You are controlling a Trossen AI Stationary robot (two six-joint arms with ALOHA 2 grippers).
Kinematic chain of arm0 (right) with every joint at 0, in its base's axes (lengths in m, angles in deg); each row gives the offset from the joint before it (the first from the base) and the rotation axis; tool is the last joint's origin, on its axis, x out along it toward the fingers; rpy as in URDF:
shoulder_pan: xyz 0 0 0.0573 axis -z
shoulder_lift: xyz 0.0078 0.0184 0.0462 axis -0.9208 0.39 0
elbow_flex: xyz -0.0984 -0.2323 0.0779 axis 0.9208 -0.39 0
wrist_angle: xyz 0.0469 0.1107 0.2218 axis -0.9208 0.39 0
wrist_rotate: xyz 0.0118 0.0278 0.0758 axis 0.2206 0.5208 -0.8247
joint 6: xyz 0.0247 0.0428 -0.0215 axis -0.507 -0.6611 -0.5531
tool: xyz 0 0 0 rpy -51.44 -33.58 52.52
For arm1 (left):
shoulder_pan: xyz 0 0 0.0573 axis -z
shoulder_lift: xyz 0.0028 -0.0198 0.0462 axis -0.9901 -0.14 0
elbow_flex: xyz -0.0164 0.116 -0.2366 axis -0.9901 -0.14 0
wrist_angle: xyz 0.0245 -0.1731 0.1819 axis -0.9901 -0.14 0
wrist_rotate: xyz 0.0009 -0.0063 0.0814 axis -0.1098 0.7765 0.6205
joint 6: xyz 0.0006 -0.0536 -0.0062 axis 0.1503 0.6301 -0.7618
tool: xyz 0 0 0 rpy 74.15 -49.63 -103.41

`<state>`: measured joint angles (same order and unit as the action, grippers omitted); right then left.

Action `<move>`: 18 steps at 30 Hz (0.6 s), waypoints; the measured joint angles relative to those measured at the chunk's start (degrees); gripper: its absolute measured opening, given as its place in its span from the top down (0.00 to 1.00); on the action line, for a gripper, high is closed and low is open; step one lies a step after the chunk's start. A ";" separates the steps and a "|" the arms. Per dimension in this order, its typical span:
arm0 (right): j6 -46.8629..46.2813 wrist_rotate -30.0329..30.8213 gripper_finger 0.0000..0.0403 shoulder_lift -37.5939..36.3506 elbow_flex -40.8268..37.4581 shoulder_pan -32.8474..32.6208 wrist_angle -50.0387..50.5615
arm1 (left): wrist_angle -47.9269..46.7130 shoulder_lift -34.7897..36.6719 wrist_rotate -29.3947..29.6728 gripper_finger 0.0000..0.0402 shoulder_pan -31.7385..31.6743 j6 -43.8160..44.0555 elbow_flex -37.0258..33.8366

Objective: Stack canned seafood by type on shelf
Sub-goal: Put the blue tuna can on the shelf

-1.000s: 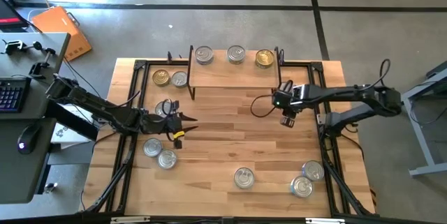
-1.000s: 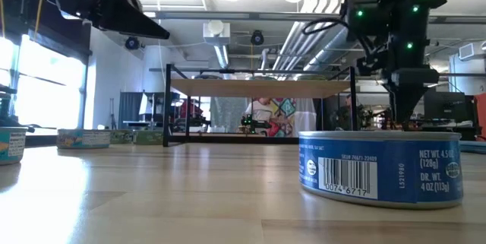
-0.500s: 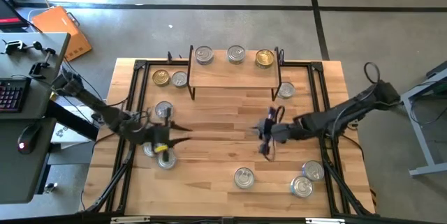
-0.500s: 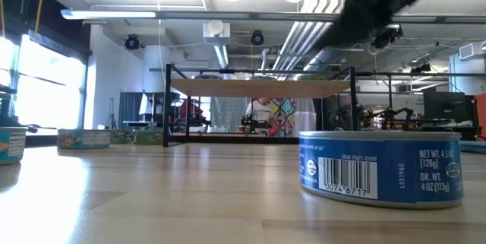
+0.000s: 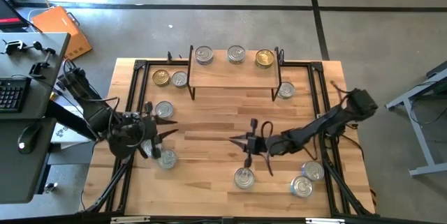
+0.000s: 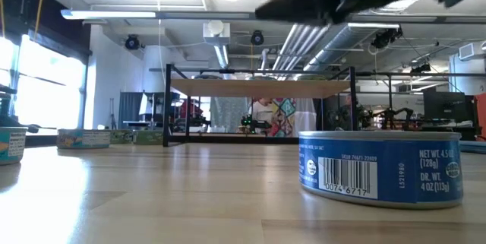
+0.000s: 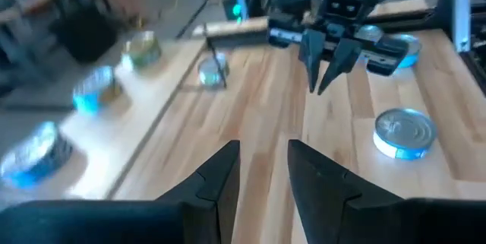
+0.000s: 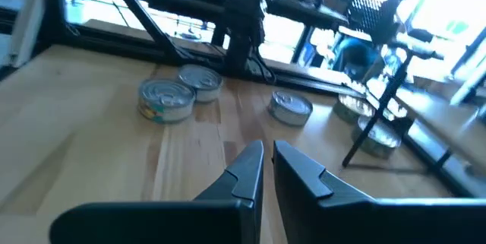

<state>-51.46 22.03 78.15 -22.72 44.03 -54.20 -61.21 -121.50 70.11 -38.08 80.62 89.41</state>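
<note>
At the far left of the surface, the left gripper hung over bare wood among three loose tins: one just beside it toward the shelf, two more just in front of it. Its fingers were slightly spread with a narrow gap, holding nothing. A gold tin and a silver one lay by the shelf's left legs. The shelf carried three tins in a row, the rightmost gold-lidded.

These tins looked rigid and fairly heavy for their size, with slick metal sides; gripping across the rim at opposite sides would probably hold best.

Right of centre, the right gripper hovered empty, fingers nearly pressed together, just behind a silver tin. Two more sat at the front right corner, another beside the shelf's right legs.
</note>
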 joint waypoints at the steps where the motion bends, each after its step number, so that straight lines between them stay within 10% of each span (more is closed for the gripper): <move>1: -1.38 -0.02 0.94 1.16 0.00 0.35 -0.53 | -0.92 0.10 0.69 0.74 -0.18 2.30 -0.61; 11: -9.21 -3.19 0.94 8.48 0.00 2.41 -3.86 | -1.81 0.08 -1.77 0.74 -6.78 21.61 -12.68; 18: -11.12 -5.80 0.94 6.00 0.02 2.37 -7.78 | 11.12 -2.97 -10.11 0.74 -9.95 9.54 -16.08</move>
<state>-62.58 16.24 84.15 -22.70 46.40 -61.98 -50.09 -124.47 60.00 -48.03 90.17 73.33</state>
